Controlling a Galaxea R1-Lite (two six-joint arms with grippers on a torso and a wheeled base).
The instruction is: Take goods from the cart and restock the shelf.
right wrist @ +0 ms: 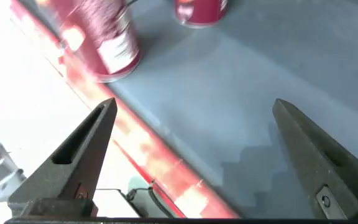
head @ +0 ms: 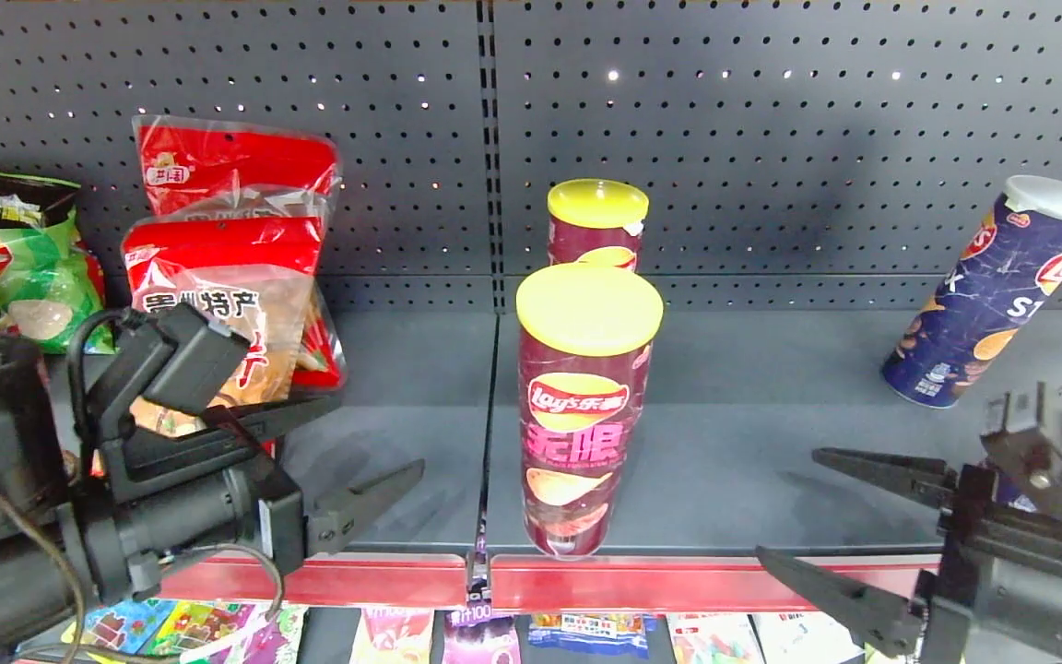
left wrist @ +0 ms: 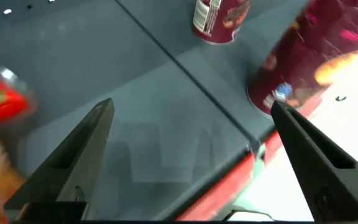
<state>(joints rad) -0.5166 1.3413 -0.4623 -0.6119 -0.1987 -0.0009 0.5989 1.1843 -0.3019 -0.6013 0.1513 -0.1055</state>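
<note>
Grey shelf [head: 752, 433], yellow-lidded maroon chip can [head: 586, 415] upright at front edge, left gripper [left wrist: 191, 104] and right gripper [right wrist: 194, 102] jaws apart

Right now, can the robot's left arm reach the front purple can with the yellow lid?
Probably yes. The left gripper, jaws wide open, sits near the front can, with only bare shelf between them. The red bags stand on its other side.

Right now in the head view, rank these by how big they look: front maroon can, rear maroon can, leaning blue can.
1. Front maroon can: largest, though nearest the camera.
2. Leaning blue can.
3. Rear maroon can: smallest-looking, but farther back and partly hidden, so unsure.
</note>
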